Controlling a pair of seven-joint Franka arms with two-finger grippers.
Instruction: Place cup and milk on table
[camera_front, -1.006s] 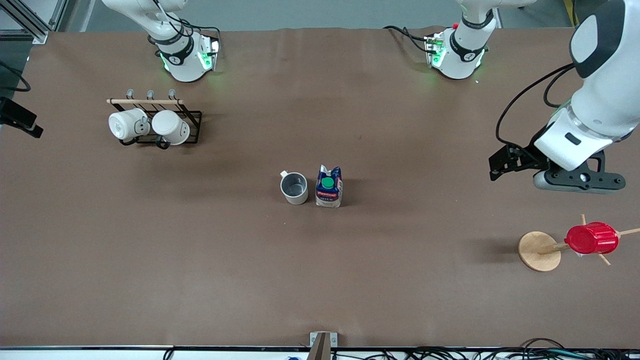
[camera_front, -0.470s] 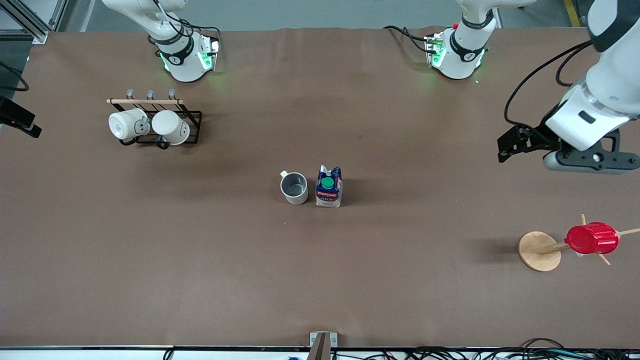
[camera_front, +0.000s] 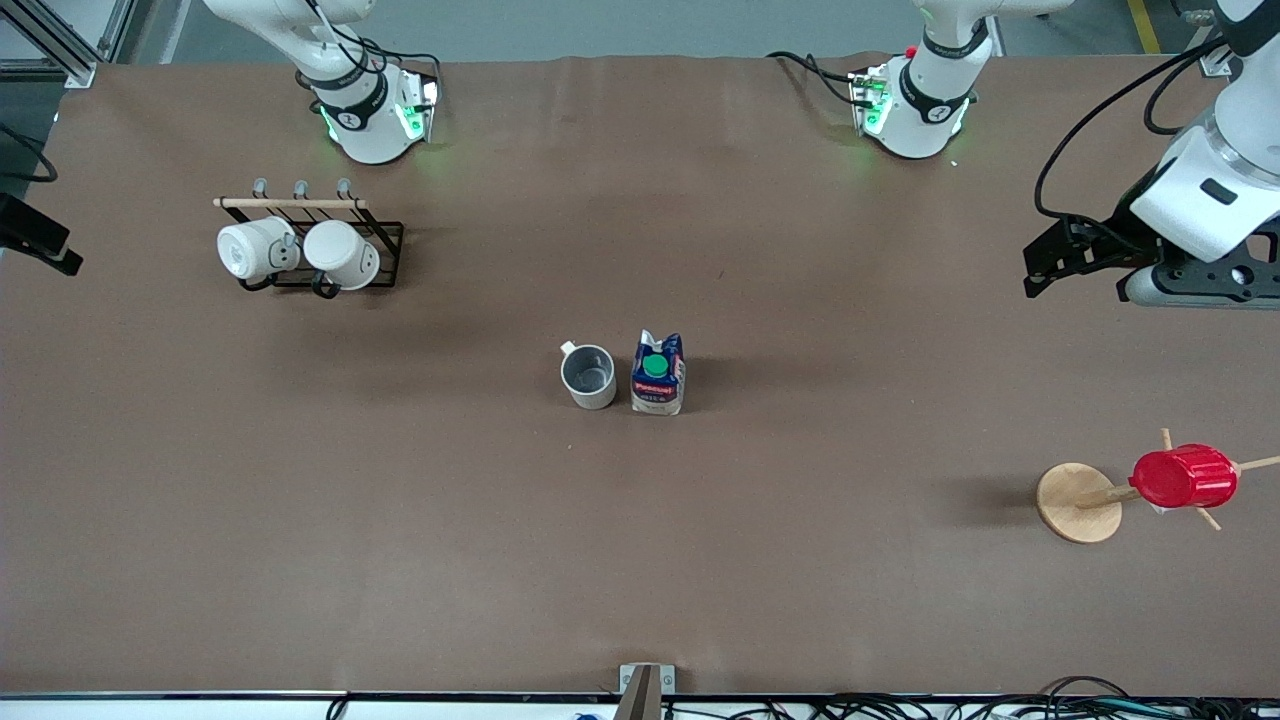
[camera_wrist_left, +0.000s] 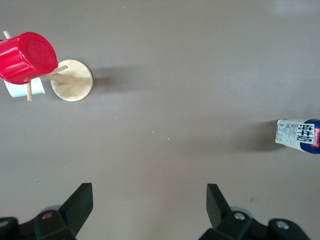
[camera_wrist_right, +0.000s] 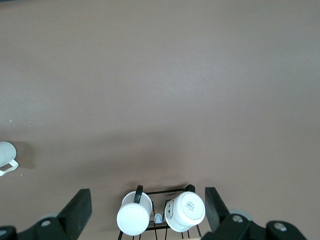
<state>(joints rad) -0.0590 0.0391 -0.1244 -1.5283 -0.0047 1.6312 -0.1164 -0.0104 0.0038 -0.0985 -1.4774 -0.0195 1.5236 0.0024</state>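
The cup (camera_front: 588, 376) stands upright on the table (camera_front: 640, 560) near its middle, its grey inside showing. The milk (camera_front: 658, 372) stands right beside it, toward the left arm's end, green cap up. My left gripper (camera_front: 1045, 265) hangs open and empty in the air over bare table near the left arm's end, well apart from both. In the left wrist view its fingers (camera_wrist_left: 148, 190) are wide apart and the milk (camera_wrist_left: 298, 135) shows at the edge. My right gripper (camera_wrist_right: 146, 192) is open and empty over the mug rack; the cup's edge (camera_wrist_right: 6, 152) shows there.
A black wire rack (camera_front: 385, 240) with two white mugs (camera_front: 340, 254) stands near the right arm's base. A red ribbed cup (camera_front: 1183, 477) hangs on a wooden peg stand (camera_front: 1075, 503) near the left arm's end, nearer the front camera than the left gripper.
The left arm has drawn back with its open gripper, away from the peg stand and toward the table's edge at its own end. Cup and milk have not moved.
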